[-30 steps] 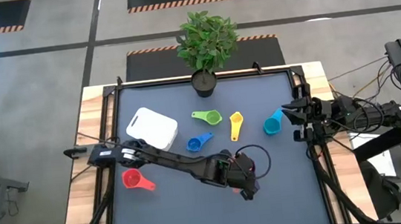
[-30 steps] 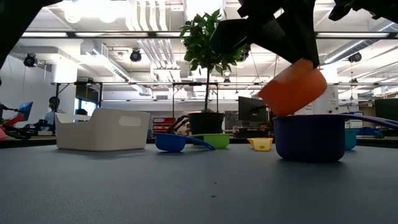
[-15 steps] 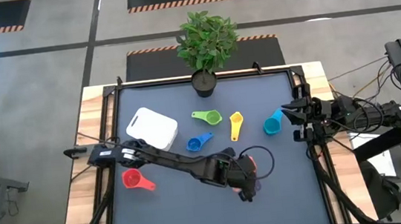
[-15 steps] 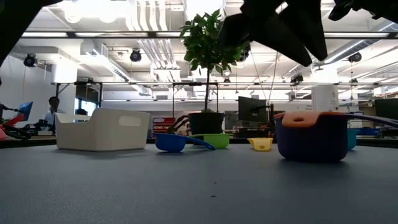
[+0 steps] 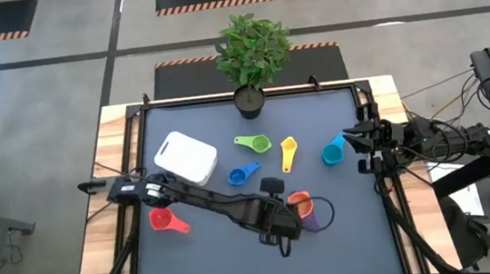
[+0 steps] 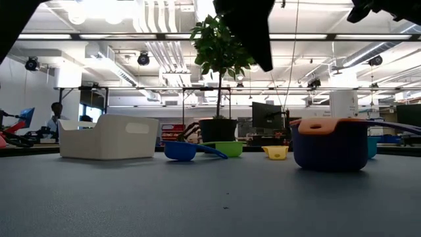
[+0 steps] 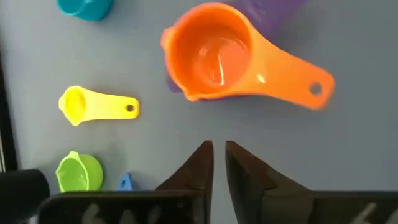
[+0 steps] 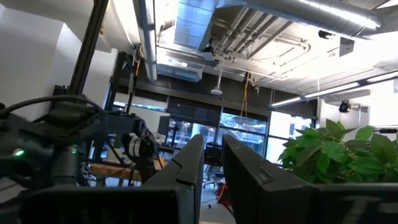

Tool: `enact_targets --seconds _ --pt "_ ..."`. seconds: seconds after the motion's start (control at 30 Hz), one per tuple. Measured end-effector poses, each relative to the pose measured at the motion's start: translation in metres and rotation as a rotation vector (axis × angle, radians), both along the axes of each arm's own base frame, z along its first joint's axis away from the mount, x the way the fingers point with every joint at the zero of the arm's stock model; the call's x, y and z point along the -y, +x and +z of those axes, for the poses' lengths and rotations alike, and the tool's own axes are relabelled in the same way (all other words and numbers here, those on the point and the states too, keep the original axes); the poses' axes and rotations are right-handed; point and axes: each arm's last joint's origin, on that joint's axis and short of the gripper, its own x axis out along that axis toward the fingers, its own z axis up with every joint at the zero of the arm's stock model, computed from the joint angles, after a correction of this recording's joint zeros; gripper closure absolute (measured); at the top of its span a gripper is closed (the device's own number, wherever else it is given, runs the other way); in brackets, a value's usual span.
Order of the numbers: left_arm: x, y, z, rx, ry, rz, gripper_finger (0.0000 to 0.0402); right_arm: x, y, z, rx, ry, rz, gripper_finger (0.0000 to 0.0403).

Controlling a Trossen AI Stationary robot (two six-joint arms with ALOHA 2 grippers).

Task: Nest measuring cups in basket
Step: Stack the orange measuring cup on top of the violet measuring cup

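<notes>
The orange cup [image 5: 299,202] [image 7: 211,53] sits upright inside the larger purple cup [image 5: 314,222] [image 6: 329,148], which stands on the mat; the orange rim [image 6: 322,125] shows above it. My left gripper [image 7: 216,147] [image 5: 282,230] hovers above the mat just beside this pair, pointing down, shut and empty. Blue [image 5: 242,174], green [image 5: 255,142], yellow [image 5: 289,153] and teal [image 5: 333,151] cups lie loose farther back. The red cup [image 5: 167,220] lies near the left edge. The white basket [image 5: 186,157] [image 6: 108,137] stands left of centre. My right gripper [image 5: 356,150] [image 8: 212,146] waits at the right edge, shut.
A black plant pot [image 5: 248,100] with a leafy plant stands at the far edge, in the middle. My left arm stretches across the near half of the mat from the left. Open mat lies along the near edge and to the right of the purple cup.
My left gripper lowered the tilted orange cup into the purple cup and let it go. It then rose and drew back toward the table's left. The orange cup, lifted and tipped a second ago, now rests level inside the purple cup.
</notes>
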Motion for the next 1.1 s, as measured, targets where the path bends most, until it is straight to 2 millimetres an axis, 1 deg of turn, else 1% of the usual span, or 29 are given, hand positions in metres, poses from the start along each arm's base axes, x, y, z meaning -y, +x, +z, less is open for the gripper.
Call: enact_targets --seconds 0.1,0.23,0.33,0.4,0.5,0.63,0.73,0.83,1.0,1.1 --pt "0.01 -0.003 -0.008 -0.013 0.006 -0.029 0.0399 0.0 0.0 0.0 -0.004 0.005 -0.004 0.0355" --pt "0.021 -0.006 -0.018 -0.015 0.009 -0.05 0.0401 0.001 0.0 -0.001 -0.007 0.036 -0.009 0.0355" --pt "0.025 -0.008 -0.023 0.008 0.005 -0.059 0.0401 0.0 0.0 -0.001 -0.007 0.039 0.0 0.0355" --pt "0.026 -0.011 -0.026 0.025 0.005 -0.059 0.0401 0.0 0.0 -0.001 -0.008 0.035 0.017 0.0355" --pt "0.024 -0.02 -0.029 0.085 -0.013 -0.05 0.0401 -0.002 0.001 -0.001 -0.016 0.002 0.088 0.0355" --pt "0.018 -0.032 -0.033 0.241 -0.076 -0.04 0.0401 -0.004 0.001 -0.002 -0.028 0.033 0.151 0.0355" --pt "0.014 -0.039 -0.042 0.322 -0.11 -0.038 0.0401 -0.004 0.003 -0.007 -0.084 0.078 0.171 0.0355" --pt "0.013 -0.043 -0.057 0.367 -0.131 -0.037 0.0402 -0.004 0.006 -0.013 -0.152 0.132 0.197 0.0355" --pt "0.012 -0.045 -0.074 0.375 -0.144 -0.022 0.0402 -0.009 0.009 -0.026 -0.321 0.226 0.339 0.0355" --pt "0.011 -0.048 -0.083 0.363 -0.144 -0.007 0.0402 -0.013 0.01 -0.034 -0.411 0.289 0.389 0.0355"
